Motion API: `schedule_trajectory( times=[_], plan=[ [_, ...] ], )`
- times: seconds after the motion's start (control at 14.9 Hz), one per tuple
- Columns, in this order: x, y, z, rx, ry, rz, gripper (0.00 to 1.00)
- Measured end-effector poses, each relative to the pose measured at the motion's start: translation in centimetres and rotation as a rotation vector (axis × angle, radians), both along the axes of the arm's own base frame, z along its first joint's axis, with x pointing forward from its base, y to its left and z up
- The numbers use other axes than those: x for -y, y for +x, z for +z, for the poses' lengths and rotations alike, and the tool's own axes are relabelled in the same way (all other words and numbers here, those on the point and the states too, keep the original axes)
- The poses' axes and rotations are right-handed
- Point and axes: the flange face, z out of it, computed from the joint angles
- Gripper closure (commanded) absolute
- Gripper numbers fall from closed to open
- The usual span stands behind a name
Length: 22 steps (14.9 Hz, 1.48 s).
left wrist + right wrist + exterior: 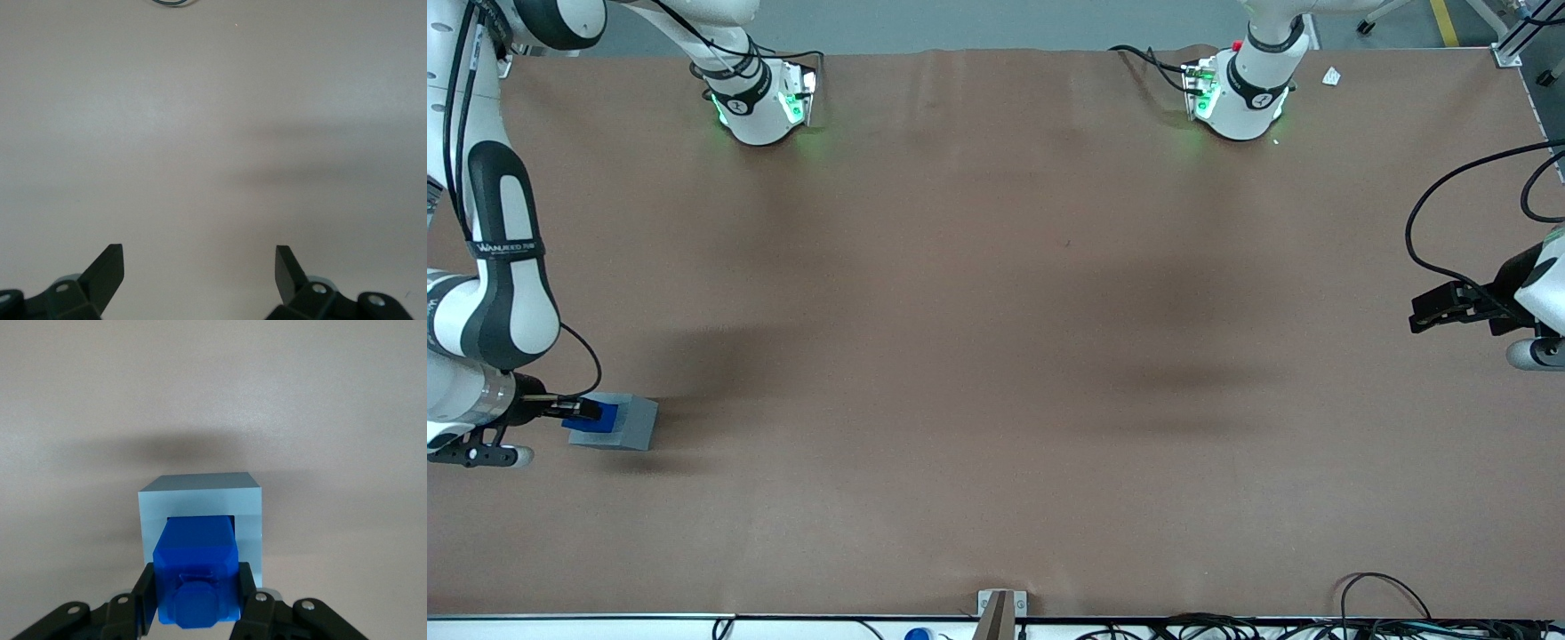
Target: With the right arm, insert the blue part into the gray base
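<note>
pincer (197, 600): clamped on blue part (195, 577), 2 fingers on its flat sides | blue part: lower end in socket of gray base (200, 495) on bench (996, 356) | handling: likely light, rigid, smooth plastic; side grip suits

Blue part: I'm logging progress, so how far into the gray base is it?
Done: the gripper has the small bright blue plastic block clamped. In hand: its leading end sits in the gray plastic block's square socket. Left: just releasing it.
</note>
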Motion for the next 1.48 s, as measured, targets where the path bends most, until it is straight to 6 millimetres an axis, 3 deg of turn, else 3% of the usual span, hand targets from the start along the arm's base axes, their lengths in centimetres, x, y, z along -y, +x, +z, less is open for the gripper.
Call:
schedule_trajectory(
  times=[0.07, 0.34, 0.6, 0.74, 0.94, 1.28, 1.48],
  plan=[
    [0.0, 0.0, -0.2, -0.003, 0.001, -0.001, 0.0],
    [-0.1, -0.1, -2.4, -0.021, 0.018, -0.009, 0.0],
    [-0.5, 0.6, -0.9, 0.002, 0.018, -0.001, 0.0],
    [-0.8, 0.6, 2.1, -0.003, 0.022, 0.004, 0.0],
    [-1.2, -0.5, 8.3, -0.008, 0.025, 0.006, 0.0],
    [-2.5, -4.5, 19.9, -0.018, 0.03, 0.011, 0.0],
    [-3.5, -7.3, 25.8, -0.009, 0.029, 0.01, 0.0]
  ],
)
